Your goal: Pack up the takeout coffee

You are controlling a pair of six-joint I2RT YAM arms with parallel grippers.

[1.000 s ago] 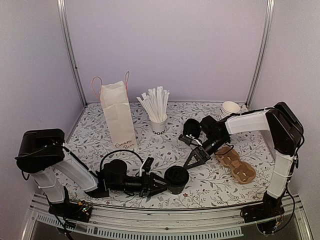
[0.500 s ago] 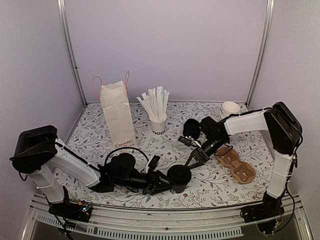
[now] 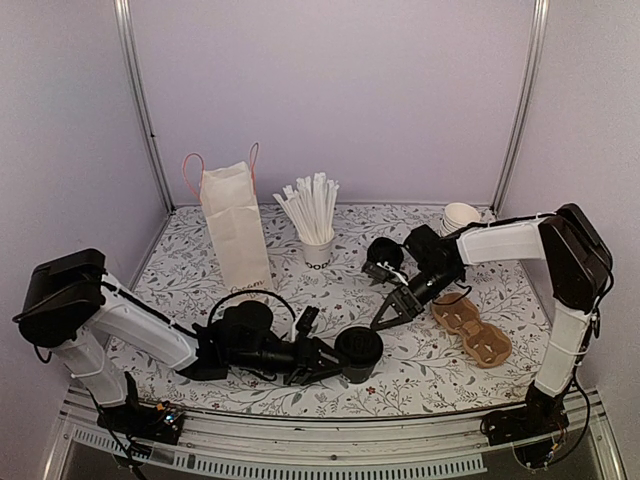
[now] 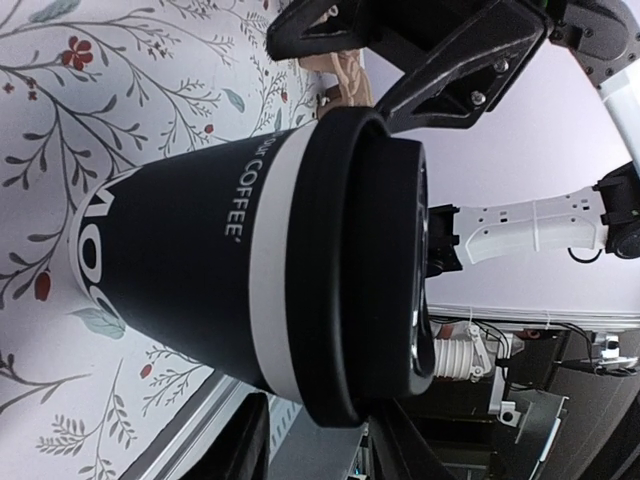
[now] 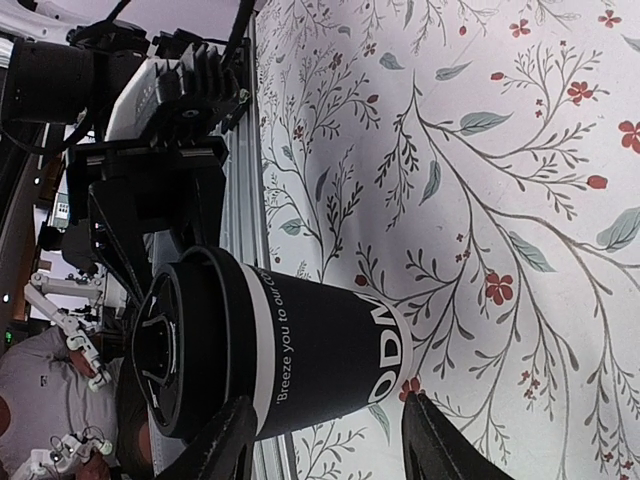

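1. The coffee cup (image 3: 358, 349) stands upright with its lid (image 4: 370, 270) on, at the front of the table (image 3: 420, 375), well forward and right of the paper bag (image 3: 236, 235).
2. My read on handling: thin paper wall, light, dents if squeezed. I can't tell if it's filled, so I'd keep it level. Grip the body under the white band (image 4: 272, 250), not the lid, which could pop off.
3. My left gripper (image 3: 340, 358) is at the edge of the cup's lid, on the bag side. I can't tell if the fingers are pressing on it.
4. My right gripper (image 3: 393, 312) is spread wide and empty, near the cup, on the far side from the bag.
5. Containers:
   - The bag is upright; I can't see inside it.
   - The white cup (image 3: 318, 252) just right of the bag is full of straws (image 3: 310, 205).
   - The stack of cups (image 3: 460, 215) is far right of the bag, at the back.
   - The cardboard carrier (image 3: 472, 330) lies flat, far right and forward of the bag, with its slots empty.
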